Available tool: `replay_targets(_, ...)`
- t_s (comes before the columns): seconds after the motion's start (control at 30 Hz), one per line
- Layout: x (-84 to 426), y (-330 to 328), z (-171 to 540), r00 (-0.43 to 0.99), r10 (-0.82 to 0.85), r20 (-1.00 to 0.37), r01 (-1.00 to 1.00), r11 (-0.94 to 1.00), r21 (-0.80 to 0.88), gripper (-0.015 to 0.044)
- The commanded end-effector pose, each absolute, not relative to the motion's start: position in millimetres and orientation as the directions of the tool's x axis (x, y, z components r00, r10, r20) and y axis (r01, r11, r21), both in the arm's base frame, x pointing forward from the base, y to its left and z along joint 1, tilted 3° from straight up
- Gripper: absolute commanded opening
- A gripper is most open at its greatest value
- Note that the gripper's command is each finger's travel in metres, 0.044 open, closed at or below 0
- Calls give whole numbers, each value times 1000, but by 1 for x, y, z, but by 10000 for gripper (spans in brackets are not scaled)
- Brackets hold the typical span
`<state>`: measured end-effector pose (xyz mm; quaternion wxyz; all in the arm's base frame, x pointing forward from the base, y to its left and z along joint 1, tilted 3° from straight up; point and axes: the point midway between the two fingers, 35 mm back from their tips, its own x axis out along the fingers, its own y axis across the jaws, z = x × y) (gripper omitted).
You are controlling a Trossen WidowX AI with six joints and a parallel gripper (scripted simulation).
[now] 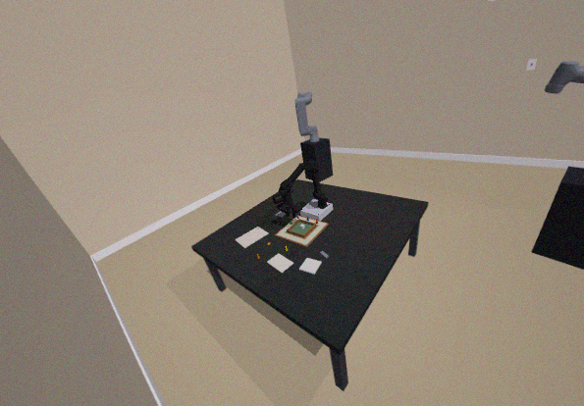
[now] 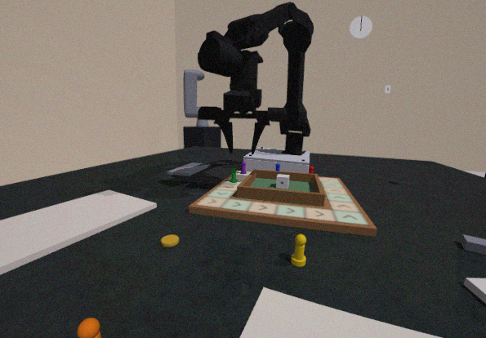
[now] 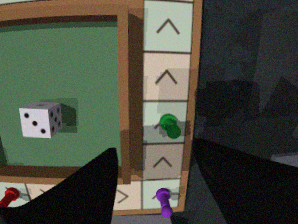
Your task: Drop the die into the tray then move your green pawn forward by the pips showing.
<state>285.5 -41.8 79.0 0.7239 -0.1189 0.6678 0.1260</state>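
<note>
The white die (image 2: 283, 181) (image 3: 35, 122) lies in the green-floored tray (image 2: 281, 197) (image 3: 123, 75), with three pips on its top face in the wrist view. The green pawn (image 2: 234, 176) (image 3: 170, 125) stands upright on a mint square of the board's side column, two squares ahead of the corner square with the purple pawn (image 2: 243, 167) (image 3: 163, 197). The column's arrows point away from that corner. My gripper (image 2: 242, 153) (image 3: 156, 149) is partly open and empty, fingers pointing down. It hangs above the board near the green and purple pawns, touching neither.
The blue pawn (image 2: 278, 166) and red pawn (image 2: 311, 169) (image 3: 11, 195) stand at the board's robot side. A yellow pawn (image 2: 299, 251), an orange pawn (image 2: 89, 328) and a yellow disc (image 2: 170, 241) are in front. A grey slab (image 2: 189, 168) lies beside the board; white slabs (image 2: 62, 226) lie around.
</note>
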Motion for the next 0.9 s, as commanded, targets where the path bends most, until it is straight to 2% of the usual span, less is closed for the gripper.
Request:
replay_targets(0.0, 284, -64, 73, 65, 28, -997, -382, 924, 1, 200)
replay_targets(0.87, 289, -63, 38, 66, 29, -997, -382, 924, 1, 200)
